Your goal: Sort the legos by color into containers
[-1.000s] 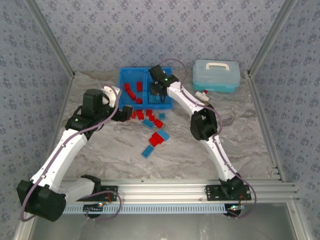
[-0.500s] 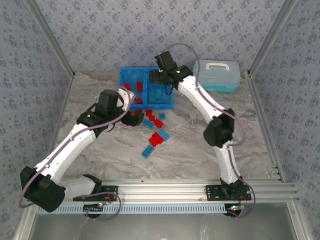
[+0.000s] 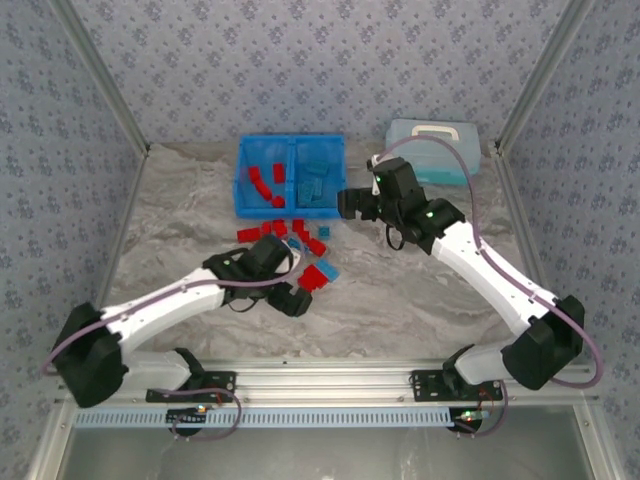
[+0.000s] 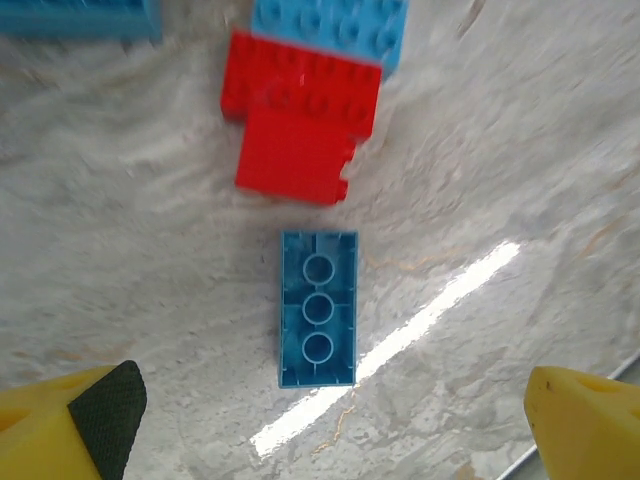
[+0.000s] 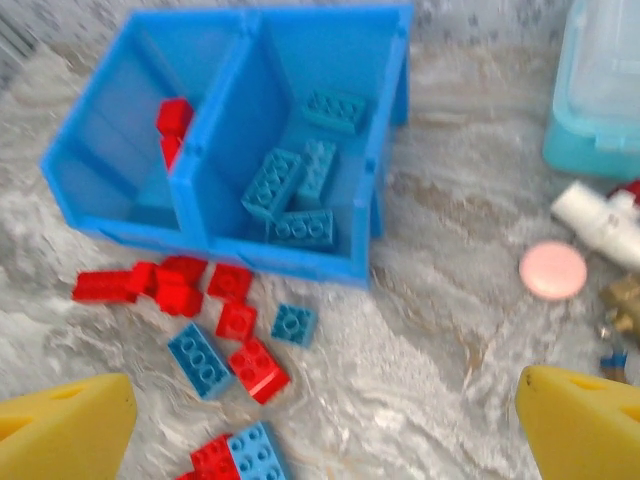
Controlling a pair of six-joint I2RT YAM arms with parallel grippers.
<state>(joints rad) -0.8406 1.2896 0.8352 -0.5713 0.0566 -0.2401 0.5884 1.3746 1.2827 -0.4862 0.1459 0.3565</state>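
Observation:
The bright blue bin stands at the back, red legos in its left compartment and blue legos in its right one. Loose red and blue legos lie in front of it. My left gripper hovers open over an upturned blue lego, which lies just ahead of the yellow fingertips. Beyond that sits a red lego pair. My right gripper is open and empty, right of the bin, looking down on its blue legos and the scattered bricks.
A pale blue lidded case stands at the back right. Near it lie a pink disc and a white piece. Patterned walls close in the sides and back, and a metal rail runs along the near edge.
My left arm has swung from beside the bin toward the near side, over the blue lego. My right arm has pulled back from above the right compartment to the bin's right.

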